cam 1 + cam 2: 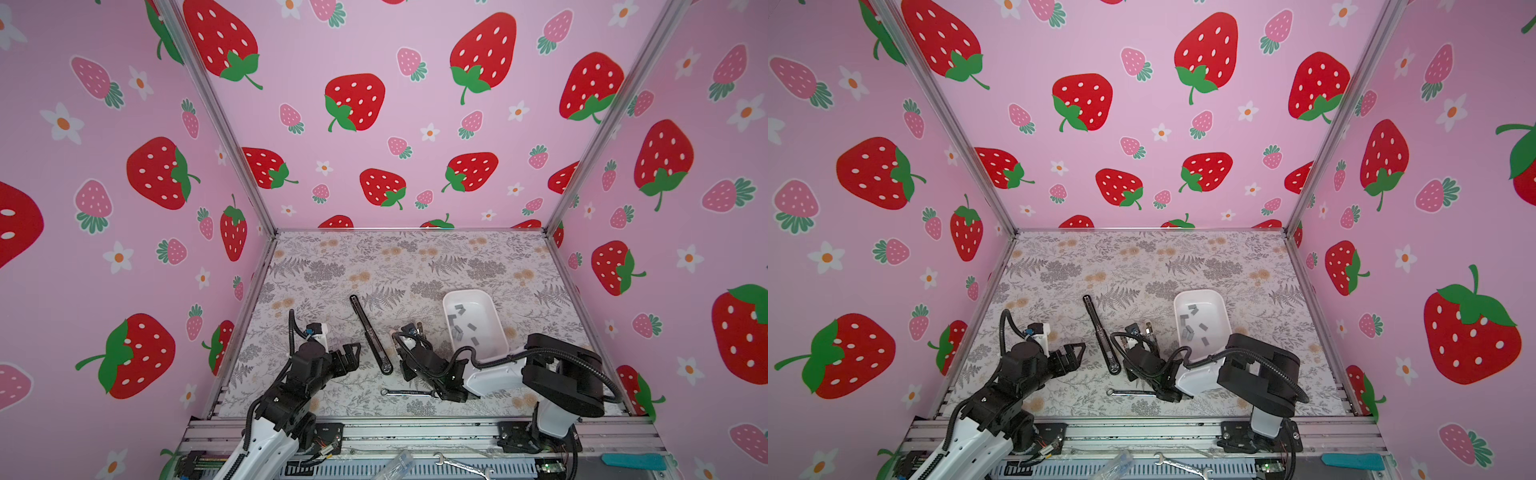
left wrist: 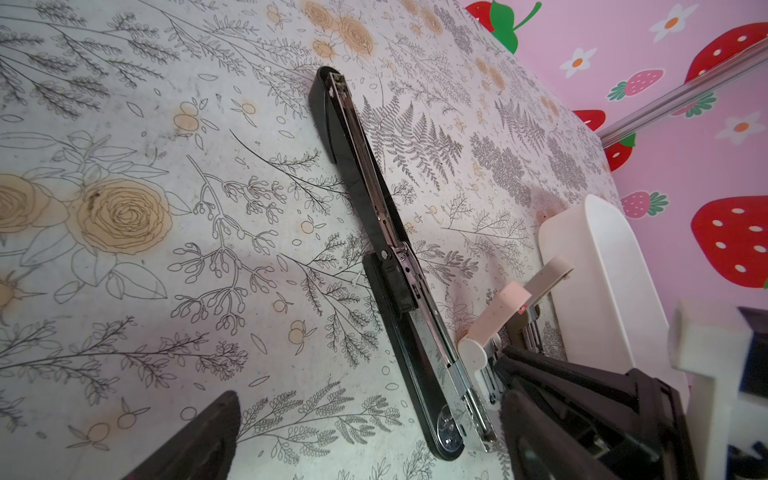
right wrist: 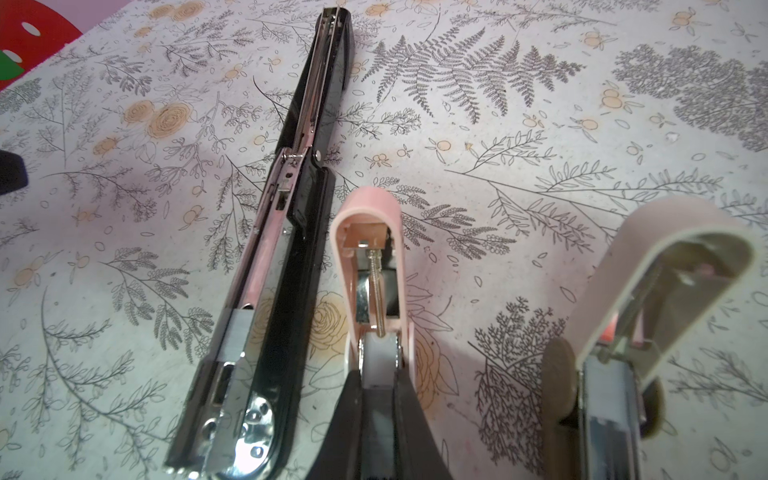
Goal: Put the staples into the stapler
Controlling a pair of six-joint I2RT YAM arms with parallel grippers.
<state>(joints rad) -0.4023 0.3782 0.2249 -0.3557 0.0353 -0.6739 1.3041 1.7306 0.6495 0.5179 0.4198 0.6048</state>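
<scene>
My right gripper (image 3: 380,376) is shut on a pink mini stapler (image 3: 370,249), whose lid is swung up so its metal channel shows. In both top views the wrist hides this grip. Several grey staples (image 1: 462,328) (image 1: 1194,328) lie in the white tray (image 1: 482,307) just right of that arm. A long black stapler (image 1: 370,334) (image 2: 386,257) (image 3: 291,232) lies opened flat on the floral table. My left gripper (image 1: 353,356) (image 2: 370,415) is open and holds nothing. It hovers beside the black stapler's near end.
A second mini stapler (image 3: 648,291), beige and also open, stands between the held one and the tray. A silver wrench (image 1: 409,392) lies near the table's front edge under the right arm. Pink strawberry walls close in three sides.
</scene>
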